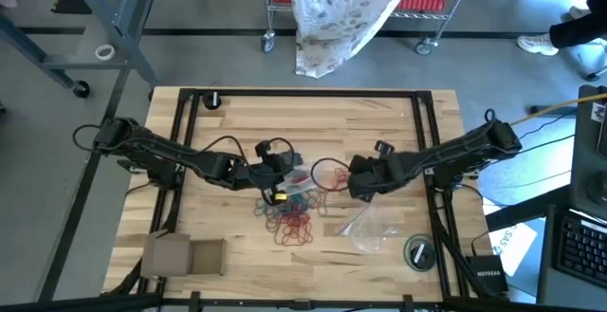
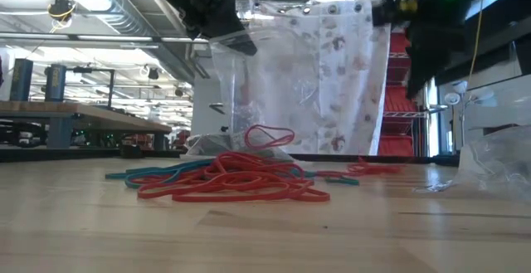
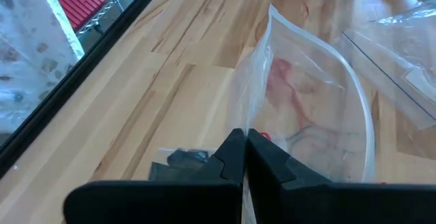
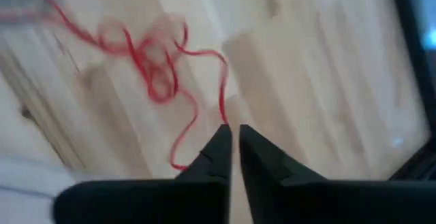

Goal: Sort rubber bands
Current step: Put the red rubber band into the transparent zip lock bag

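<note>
A pile of rubber bands (image 1: 292, 219) in red and teal lies mid-table, also in the low view (image 2: 232, 182). My left gripper (image 3: 244, 137) is over the pile's far left side (image 1: 283, 177), shut on a clear plastic bag (image 3: 306, 94) that hangs open. Red bands show through the bag's wall. My right gripper (image 4: 234, 132) hovers right of the pile (image 1: 343, 184), pointing steeply down with a narrow gap between its fingertips. A tangled red rubber band (image 4: 157, 67) lies below it, and one strand (image 4: 223, 105) runs up to the fingertips. My left gripper pinches the bag's rim (image 3: 253, 125) between its two shut fingers, slanting down from the table's left. The bag's mouth bows open beyond the fingers, and the bag hangs below them (image 2: 241, 99). My right gripper: I cannot tell whether its fingertips touch the red strand.
A second clear bag (image 1: 370, 227) lies flat near the right front. A round roll (image 1: 418, 252) sits beside it. An open cardboard box (image 1: 185, 255) stands at the front left. A black frame (image 1: 313, 93) borders the tabletop. A patterned sheet (image 2: 332, 82) hangs behind the table.
</note>
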